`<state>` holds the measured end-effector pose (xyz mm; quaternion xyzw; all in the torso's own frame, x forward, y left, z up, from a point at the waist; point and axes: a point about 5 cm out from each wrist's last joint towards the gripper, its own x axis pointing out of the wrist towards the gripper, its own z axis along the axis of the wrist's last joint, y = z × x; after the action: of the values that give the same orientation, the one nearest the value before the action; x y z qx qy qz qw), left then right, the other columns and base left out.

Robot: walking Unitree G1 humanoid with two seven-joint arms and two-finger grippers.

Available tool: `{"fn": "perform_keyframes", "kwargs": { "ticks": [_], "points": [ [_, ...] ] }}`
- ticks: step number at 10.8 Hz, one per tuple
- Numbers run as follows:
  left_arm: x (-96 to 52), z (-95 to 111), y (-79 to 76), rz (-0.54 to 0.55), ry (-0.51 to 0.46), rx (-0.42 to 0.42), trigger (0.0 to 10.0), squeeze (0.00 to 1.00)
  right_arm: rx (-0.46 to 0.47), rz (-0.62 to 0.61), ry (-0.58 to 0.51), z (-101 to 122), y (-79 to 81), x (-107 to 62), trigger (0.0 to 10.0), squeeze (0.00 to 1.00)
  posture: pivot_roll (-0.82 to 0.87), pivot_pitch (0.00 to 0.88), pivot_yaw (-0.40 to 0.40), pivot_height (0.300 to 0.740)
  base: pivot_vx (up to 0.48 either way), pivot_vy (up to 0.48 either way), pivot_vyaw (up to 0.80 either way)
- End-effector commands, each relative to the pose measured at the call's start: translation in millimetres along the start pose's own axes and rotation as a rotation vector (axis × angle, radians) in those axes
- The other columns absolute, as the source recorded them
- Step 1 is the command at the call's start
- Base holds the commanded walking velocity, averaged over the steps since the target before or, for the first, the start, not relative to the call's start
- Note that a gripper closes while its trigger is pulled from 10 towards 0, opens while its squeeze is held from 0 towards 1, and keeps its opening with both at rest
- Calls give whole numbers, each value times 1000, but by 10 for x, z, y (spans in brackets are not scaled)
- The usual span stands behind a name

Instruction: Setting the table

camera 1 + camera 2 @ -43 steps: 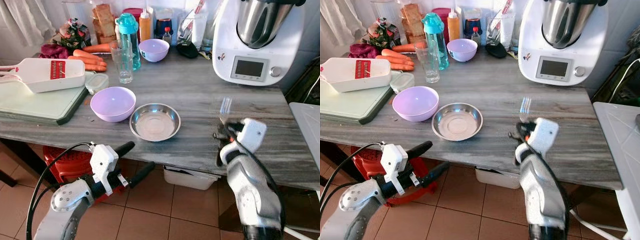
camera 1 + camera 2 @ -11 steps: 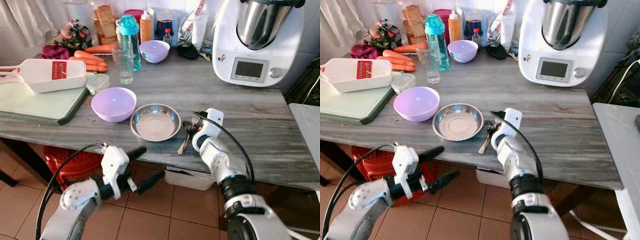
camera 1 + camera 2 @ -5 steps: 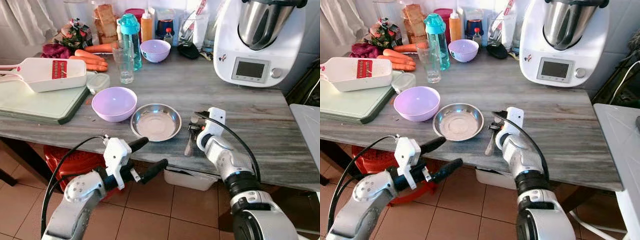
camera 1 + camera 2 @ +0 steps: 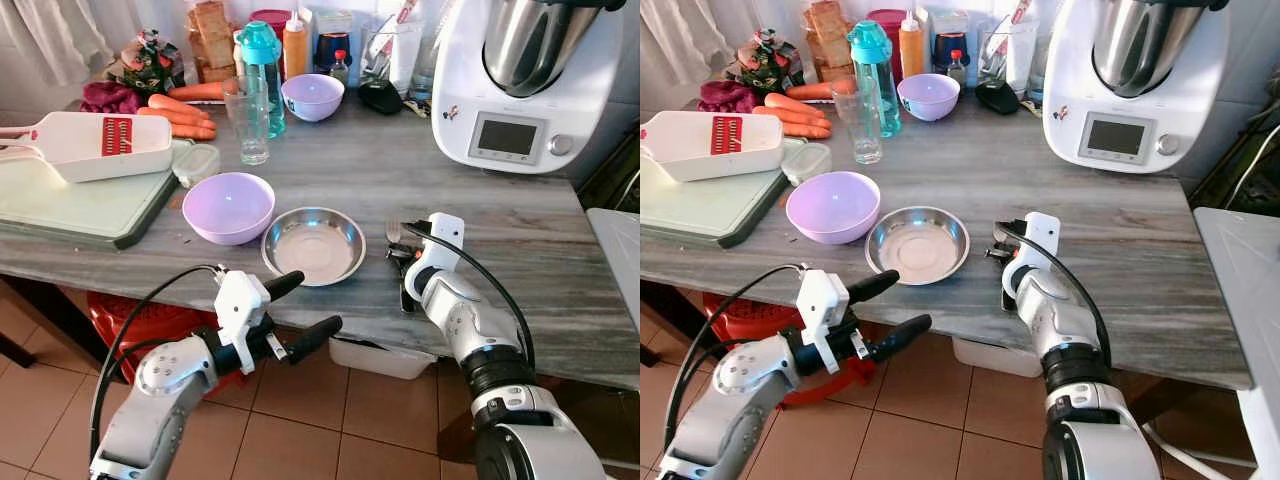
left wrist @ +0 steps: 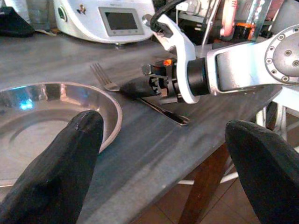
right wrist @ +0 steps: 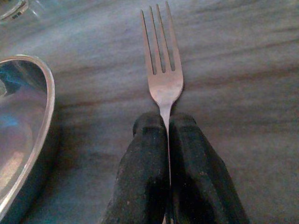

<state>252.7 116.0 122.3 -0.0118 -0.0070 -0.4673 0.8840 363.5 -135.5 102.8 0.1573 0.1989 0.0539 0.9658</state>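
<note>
A steel fork (image 6: 162, 79) lies flat on the grey table (image 4: 520, 250), just right of the round steel plate (image 4: 313, 245), its tines pointing toward the back. My right gripper (image 4: 402, 256) rests low on the table, shut on the fork's neck, with both fingers (image 6: 145, 154) pressed together around it. The fork's handle (image 5: 163, 112) sticks out behind the fingers toward the front edge. My left gripper (image 4: 319, 300) hovers open and holding nothing, in front of the table edge below the plate. A lilac bowl (image 4: 229, 207) sits left of the plate.
A white kitchen machine (image 4: 520, 90) stands at the back right. A green cutting board (image 4: 80, 205) with a white slicer (image 4: 95, 145) lies at the left. A glass (image 4: 247, 120), blue bottle (image 4: 262, 70), small lilac bowl (image 4: 313, 97) and carrots (image 4: 180, 115) crowd the back. A red stool (image 4: 130, 320) stands under the table.
The right gripper brought the fork down from mid-air to the table, then swung it straight beside the plate, slightly rightward. The left gripper moved a little to the right.
</note>
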Motion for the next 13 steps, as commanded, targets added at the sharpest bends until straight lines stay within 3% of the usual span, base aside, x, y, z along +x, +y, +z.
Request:
{"fn": "perform_keyframes", "kwargs": {
  "ticks": [1, 3, 5, 8, 11, 13],
  "points": [
    [18, 1, -19, -14, 8, 20, 10000, 0, 9, -67, 173, -414, -145, -44, 157, 0, 81, 89, -1, 740, 0, 0, 0],
    [3, -20, -30, -16, 13, 22, 10000, 0, 39, -43, 179, -431, -57, -34, 471, 0, 81, 89, -1, 740, 0, 0, 0],
    [6, -21, -23, -12, 13, 28, 10000, 0, 76, -8, 198, -519, 134, -39, 431, 0, 88, 86, -5, 740, 0, 0, 0],
    [6, -31, -24, -15, 17, 31, 10000, 0, 124, -29, 203, -570, 179, -73, 0, 0, 87, 85, -2, 740, 0, 0, 0],
    [10, -37, -24, -15, 16, 31, 10000, 0, 92, -66, 200, -554, 157, -116, 745, 0, 87, 85, -2, 740, 0, 0, 0],
    [15, -28, -10, -15, 18, 29, 10000, 0, 96, -95, 194, -578, 145, -139, 2941, 0, 87, 83, -6, 740, 0, 0, 0]
  ]
}}
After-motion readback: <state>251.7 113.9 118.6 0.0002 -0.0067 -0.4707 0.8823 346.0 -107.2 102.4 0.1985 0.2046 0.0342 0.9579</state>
